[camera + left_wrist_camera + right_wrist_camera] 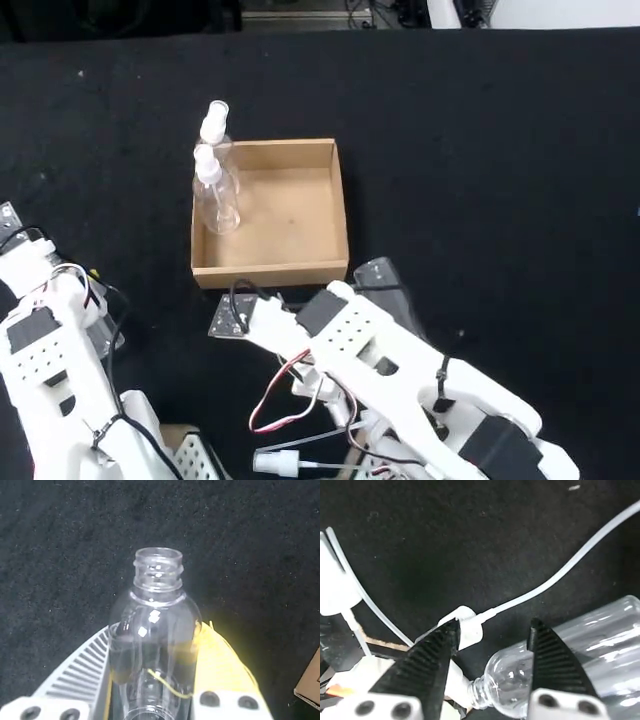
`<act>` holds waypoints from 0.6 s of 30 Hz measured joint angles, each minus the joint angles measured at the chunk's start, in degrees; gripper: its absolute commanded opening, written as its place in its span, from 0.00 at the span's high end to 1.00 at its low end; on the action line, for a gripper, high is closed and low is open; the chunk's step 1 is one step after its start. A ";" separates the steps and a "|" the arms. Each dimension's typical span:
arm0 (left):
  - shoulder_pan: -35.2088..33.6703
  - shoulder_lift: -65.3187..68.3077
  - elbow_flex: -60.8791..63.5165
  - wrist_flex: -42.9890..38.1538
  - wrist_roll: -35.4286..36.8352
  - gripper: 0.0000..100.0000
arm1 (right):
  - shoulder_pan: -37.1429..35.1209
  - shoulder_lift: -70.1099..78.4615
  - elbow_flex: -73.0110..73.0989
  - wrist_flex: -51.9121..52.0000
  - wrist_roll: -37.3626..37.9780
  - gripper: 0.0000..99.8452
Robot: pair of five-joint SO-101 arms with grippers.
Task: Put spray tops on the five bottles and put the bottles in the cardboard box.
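A clear open-necked bottle (157, 610) stands between the fingers of my left gripper (156, 630), which is shut on its body. My left arm (45, 350) is at the front left of the table. My right gripper (495, 630) hangs open over a white spray top (467, 628) whose thin tube (560, 575) trails away; the top lies close to one finger. A clear bottle (570, 660) lies on its side beside it. Two bottles with spray tops (215, 190) stand at the left wall of the cardboard box (300, 265).
Another spray top (335, 585) lies near my right gripper, and a white spray top (277, 462) lies at the front edge under the right arm (400, 370). A clear bottle (385, 278) lies just off the box's front right corner. The black cloth spreads wide on the right.
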 measured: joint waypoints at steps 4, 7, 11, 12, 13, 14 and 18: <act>0.00 0.00 0.00 0.00 0.00 0.95 | -1.41 0.00 0.44 -0.18 -0.09 0.79; 0.00 0.00 0.00 0.00 0.00 0.95 | -3.69 0.00 0.53 -0.44 0.00 0.79; 0.00 0.00 0.00 0.00 0.00 0.95 | -3.96 0.00 1.23 -2.46 -4.13 0.79; 0.00 0.00 0.00 0.00 0.00 0.95 | -4.04 0.00 1.32 -2.73 -5.36 0.79; 0.00 0.00 0.00 0.00 0.00 0.95 | -4.04 0.00 1.32 -2.99 -6.59 0.79; 0.00 0.00 0.00 0.00 0.00 0.95 | -4.04 0.00 1.32 -3.08 -7.74 0.79; 0.00 0.00 0.00 0.00 0.00 0.95 | -4.04 0.00 1.32 -3.16 -11.16 0.79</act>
